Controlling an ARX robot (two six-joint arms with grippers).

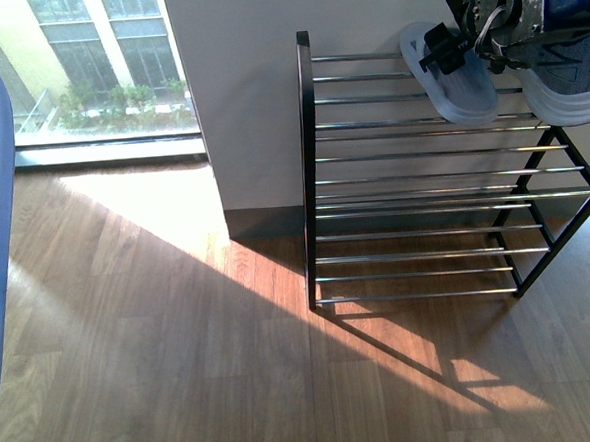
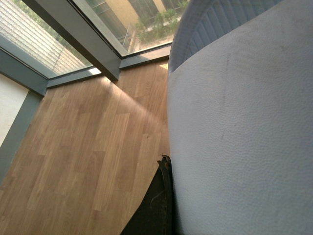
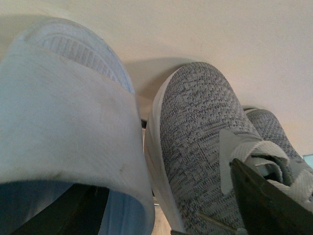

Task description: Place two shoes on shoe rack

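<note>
Now right hand over slide & sneaker atop rack.

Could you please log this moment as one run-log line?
top tier of shoe rack: slide beside grey sneaker | right gripper: at slide | left gripper: holding second slide

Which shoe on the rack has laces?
The grey knit sneaker has white laces. The pale-blue slide beside it has only a wide strap.

Pale-blue slide just beside grey knit sneaker, wall behind.
</note>
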